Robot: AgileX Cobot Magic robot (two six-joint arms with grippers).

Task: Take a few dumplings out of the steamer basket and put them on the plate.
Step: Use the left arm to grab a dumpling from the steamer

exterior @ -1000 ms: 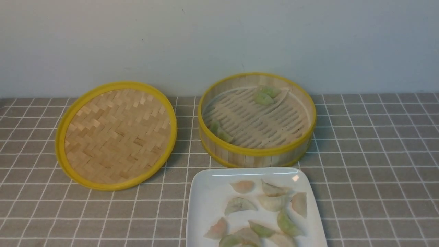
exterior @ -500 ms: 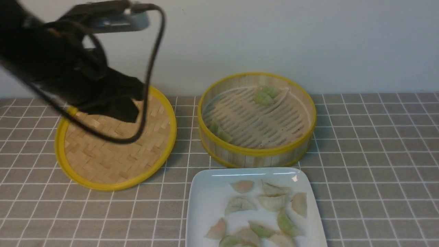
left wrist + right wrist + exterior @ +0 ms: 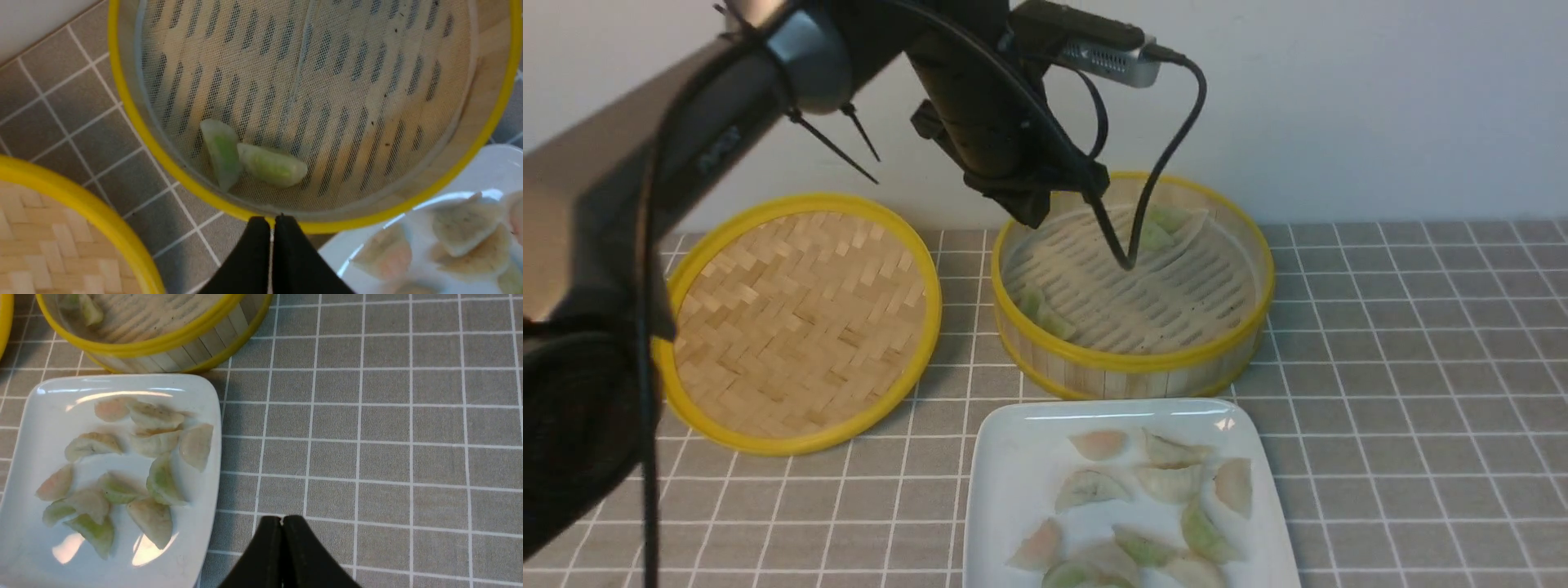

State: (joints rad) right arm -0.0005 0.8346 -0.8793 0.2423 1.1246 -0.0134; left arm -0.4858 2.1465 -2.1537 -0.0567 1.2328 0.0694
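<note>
The steamer basket (image 3: 1137, 359) stands at the middle back. Two pale green dumplings (image 3: 1045, 317) lie by its near-left wall, and two more (image 3: 1158, 229) lie at its far side. The first pair (image 3: 253, 161) also shows in the left wrist view. My left gripper (image 3: 1031, 214) hangs shut and empty above the basket's left rim; its tips (image 3: 271, 220) sit over the yellow rim (image 3: 135, 118). The white plate (image 3: 1013, 482) in front holds several dumplings (image 3: 1172, 482). My right gripper (image 3: 282, 520) is shut and empty above the cloth, right of the plate (image 3: 45, 416).
A shallow yellow-rimmed woven lid (image 3: 800, 322) lies left of the basket. A grey checked cloth (image 3: 1413, 392) covers the table up to a pale wall (image 3: 1380, 106). My left arm (image 3: 686, 147) crosses over the lid, and a black cable (image 3: 1156, 188) dangles over the basket.
My left arm came into view from the left, passed over the woven lid and now hangs above the basket. Dumplings, basket and plate have not moved.
</note>
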